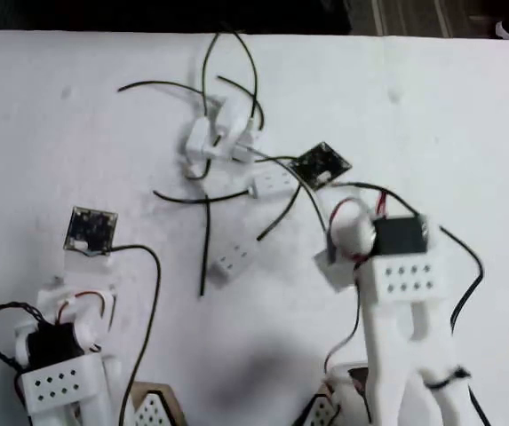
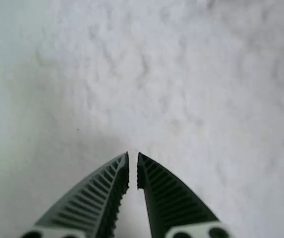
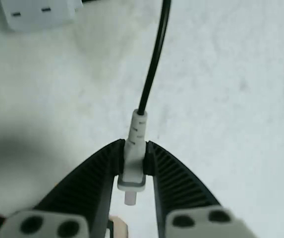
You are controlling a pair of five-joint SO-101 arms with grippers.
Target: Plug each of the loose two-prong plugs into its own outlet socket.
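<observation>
The right gripper (image 3: 134, 145) is clamped on 1 white plug (image 3: 132, 166), its 2 ribbed black fingers (image 3: 99, 173) pressing the plug's sides. The plug sits upright between them, with 1 end poking out behind the tips. From its ribbed collar, 1 black cord (image 3: 154, 69) runs straight away from the gripper over the white table (image 3: 241, 99). Past the cord, off to one side, lies 1 white socket block (image 3: 37, 11) with 2 slots showing, well apart from the held plug.

The left gripper (image 2: 133, 156) has its 2 fingers drawn almost together, with a thin slit between the tips and nothing in them. It hangs over bare table.

From above, the 2 arms stand at the near edge, the left arm (image 1: 59, 355) and the right arm (image 1: 396, 266). Each carries 1 small dark camera board out in front. 1 socket block lies just beside the right arm's board, and a second socket block (image 1: 234, 258) lies between the 2 arms, nearer the right one. Farther back, a knot of white pieces (image 1: 218, 133) sits in a tangle of black cords. How many plugs and sockets it holds, I cannot tell.
</observation>
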